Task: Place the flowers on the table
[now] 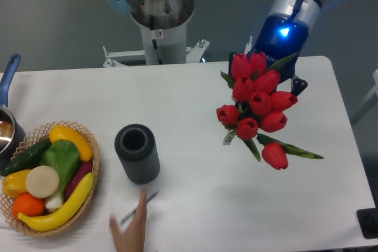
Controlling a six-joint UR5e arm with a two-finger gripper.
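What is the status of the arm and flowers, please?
Gripper hidden behind blooms. Flowers held above table. Person's hand near grey cylinder.

White lettering is seen on the black gripper body (277,57), mostly hidden behind the flowers (257,106); only a fragment resembling "ROBO" is made out. A small red-and-white sticker on the arm's base column (157,33) cannot be read (too small).

Grey floor (53,22) behind
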